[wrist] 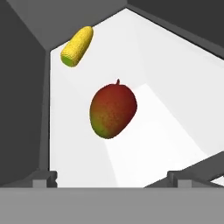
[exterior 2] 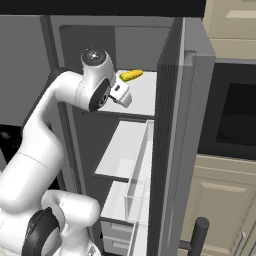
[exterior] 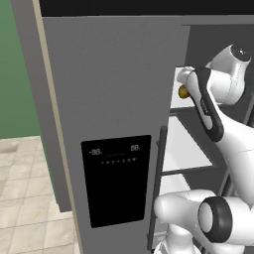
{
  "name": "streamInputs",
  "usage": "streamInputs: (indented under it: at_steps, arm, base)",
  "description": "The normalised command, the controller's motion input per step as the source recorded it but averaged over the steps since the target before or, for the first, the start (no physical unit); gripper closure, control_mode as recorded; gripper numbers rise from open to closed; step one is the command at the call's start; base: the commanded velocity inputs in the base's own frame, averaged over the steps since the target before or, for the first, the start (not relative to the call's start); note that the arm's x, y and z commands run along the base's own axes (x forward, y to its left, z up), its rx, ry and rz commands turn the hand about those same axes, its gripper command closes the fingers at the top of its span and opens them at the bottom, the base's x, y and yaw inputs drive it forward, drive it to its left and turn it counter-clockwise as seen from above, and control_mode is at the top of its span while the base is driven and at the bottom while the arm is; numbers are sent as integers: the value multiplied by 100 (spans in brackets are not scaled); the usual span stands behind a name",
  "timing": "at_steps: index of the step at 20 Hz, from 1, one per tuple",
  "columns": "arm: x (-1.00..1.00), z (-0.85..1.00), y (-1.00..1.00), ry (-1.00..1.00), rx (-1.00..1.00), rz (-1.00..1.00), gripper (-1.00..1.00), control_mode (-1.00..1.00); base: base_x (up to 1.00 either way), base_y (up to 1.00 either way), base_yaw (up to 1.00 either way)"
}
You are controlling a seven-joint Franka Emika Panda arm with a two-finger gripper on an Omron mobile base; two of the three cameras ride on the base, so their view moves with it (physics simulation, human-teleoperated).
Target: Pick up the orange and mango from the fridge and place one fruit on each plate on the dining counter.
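Observation:
The mango (wrist: 113,111), red with a green-yellow patch, lies on the white top shelf (wrist: 175,100) of the fridge (exterior: 114,94), straight ahead of my gripper (wrist: 113,178). The gripper is open, its two tips set wide apart and short of the fruit, with nothing between them. From the left base view a sliver of the mango (exterior: 183,92) peeks out past my forearm. My hand (exterior 2: 121,94) reaches into the top shelf level. The orange, the plates and the dining counter are out of view.
A yellow corn cob (wrist: 77,45) lies at the back of the same shelf, also seen as the cob (exterior 2: 131,75). Lower white shelves (exterior 2: 122,150) sit beneath. The open fridge door (exterior 2: 167,150) stands close on the right, the shut door with the black dispenser panel (exterior: 116,178) on the left.

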Motion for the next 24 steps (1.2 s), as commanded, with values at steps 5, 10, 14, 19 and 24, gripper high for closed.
streamInputs:
  at_steps: [5, 10, 14, 19, 24]
  arm:
    - [43, -17, -6, 4, 5, 0, -100, -100]
    - [39, -14, -10, 4, 6, 0, -100, -100]
    - [29, -15, -6, 4, 7, 0, -100, -100]
    - [29, -14, -2, 3, 8, 0, -100, -100]
    - [30, -16, 0, 5, 5, 0, -100, -100]
  base:
    - [0, 0, 0]
    - [0, 0, 0]
    - [0, 0, 0]
    - [0, 0, 0]
    - [0, 0, 0]
